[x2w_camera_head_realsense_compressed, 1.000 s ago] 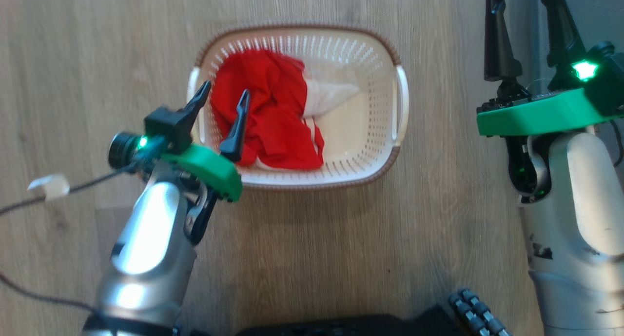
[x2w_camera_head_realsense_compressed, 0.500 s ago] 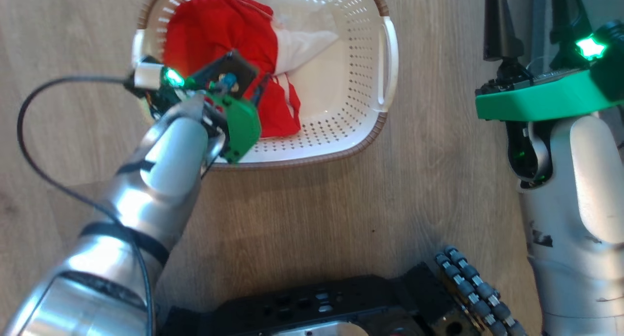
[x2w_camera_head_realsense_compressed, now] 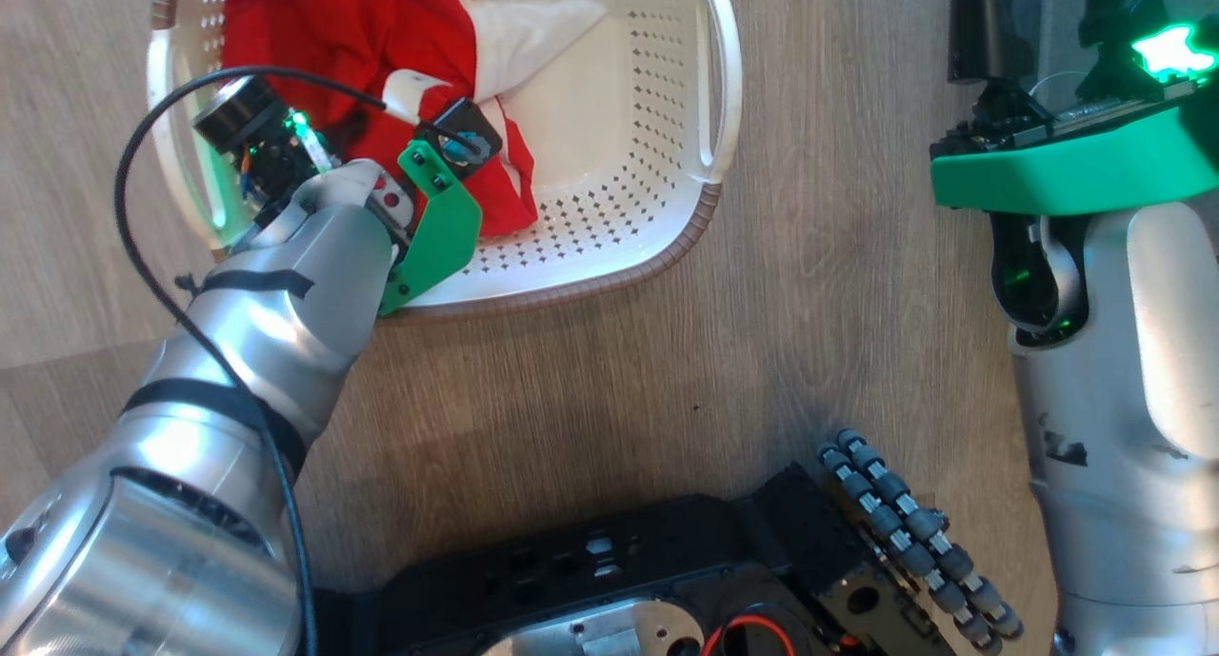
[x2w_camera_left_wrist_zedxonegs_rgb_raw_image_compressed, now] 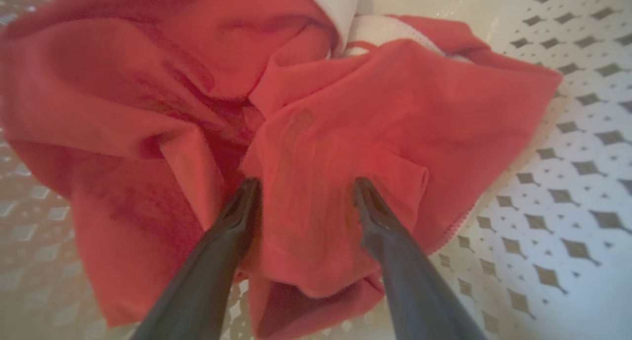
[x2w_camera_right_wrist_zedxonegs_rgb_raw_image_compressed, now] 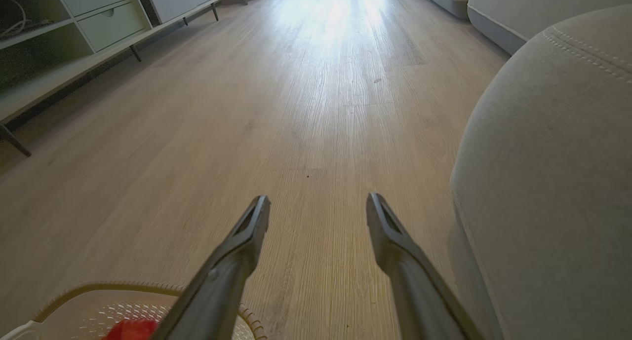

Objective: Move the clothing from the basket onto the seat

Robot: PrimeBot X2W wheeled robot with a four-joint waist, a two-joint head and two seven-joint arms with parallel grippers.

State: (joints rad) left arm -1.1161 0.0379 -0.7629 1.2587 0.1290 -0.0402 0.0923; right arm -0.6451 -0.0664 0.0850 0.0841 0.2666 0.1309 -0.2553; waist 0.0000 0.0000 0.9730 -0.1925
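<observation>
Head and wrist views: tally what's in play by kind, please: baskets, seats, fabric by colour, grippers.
Basket: 1
Seat: 1
Red fabric heap: 1, garments within it cannot be separated
White fabric piece: 1
Grippers: 2, left gripper and right gripper
Total: 6

clothing [x2w_camera_head_realsense_compressed: 314, 28] in basket [x2w_camera_head_realsense_compressed: 648, 161], basket on floor [x2w_camera_head_realsense_compressed: 762, 351], seat [x2w_camera_right_wrist_zedxonegs_rgb_raw_image_compressed: 543, 157] to its right

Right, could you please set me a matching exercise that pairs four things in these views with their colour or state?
Things:
1. clothing
2. basket
3. seat
4. right gripper

Descriptions:
A. grey, with a line of stitching
B. open, holding nothing
C. red, crumpled
D. cream-white, perforated

Pairs: 1-C, 2-D, 3-A, 4-B.
</observation>
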